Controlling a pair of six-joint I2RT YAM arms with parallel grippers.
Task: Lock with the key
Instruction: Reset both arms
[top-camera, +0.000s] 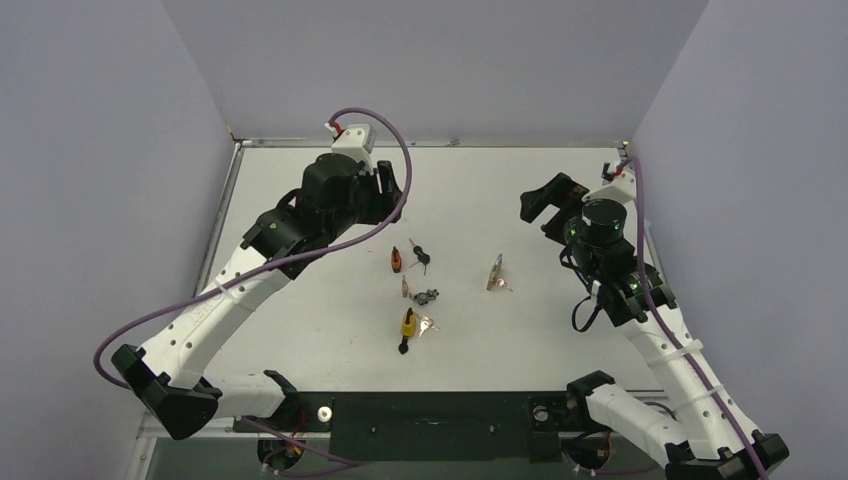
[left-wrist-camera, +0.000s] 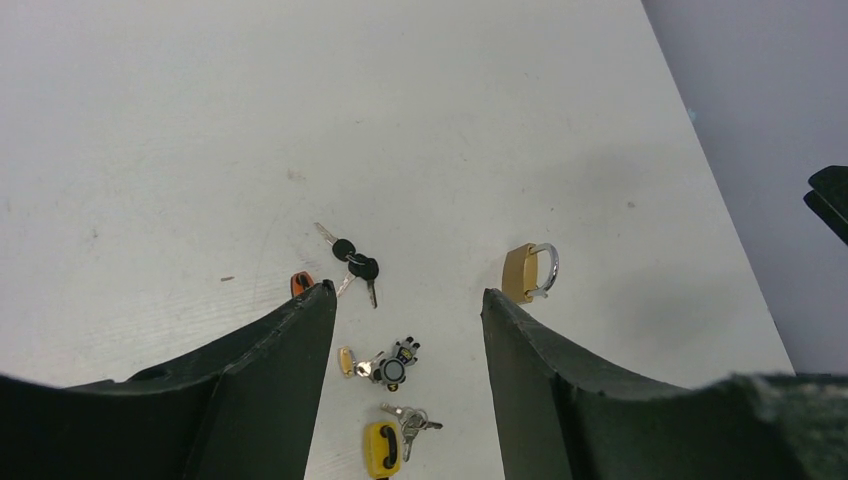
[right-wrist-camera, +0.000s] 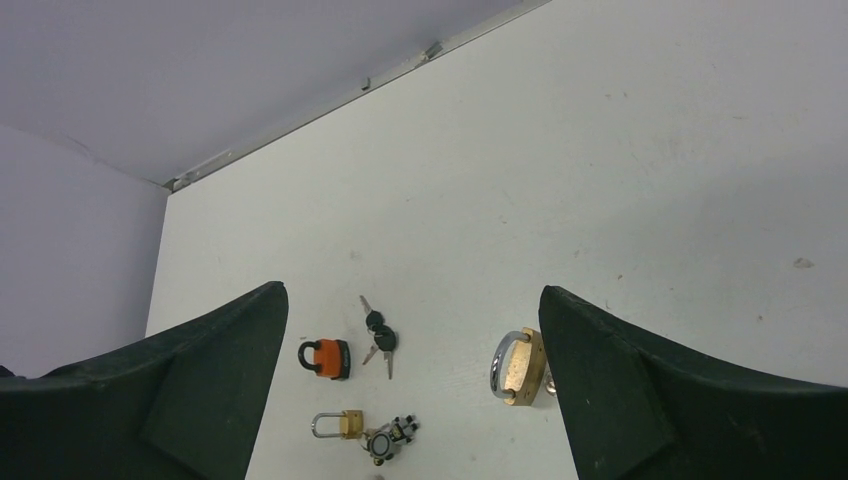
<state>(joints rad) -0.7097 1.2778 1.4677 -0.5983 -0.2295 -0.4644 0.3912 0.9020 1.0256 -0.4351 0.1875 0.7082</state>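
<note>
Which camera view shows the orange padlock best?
The right wrist view: the orange padlock lies whole and unblocked there. In the left wrist view the left gripper hides most of it; in the top view it is small.

Soft, even light falls from overhead, and the flat white table (top-camera: 480, 190) looks bright with no glare. Shadows are faint: a pale grey smudge lies near the large brass padlock (left-wrist-camera: 520, 273) in the left wrist view. There the black plastic fingers (left-wrist-camera: 260, 390) of the left gripper (left-wrist-camera: 408, 293) sit close to the lens, dark, soft-edged and nearly featureless. The overhead picture is sharp.
</note>
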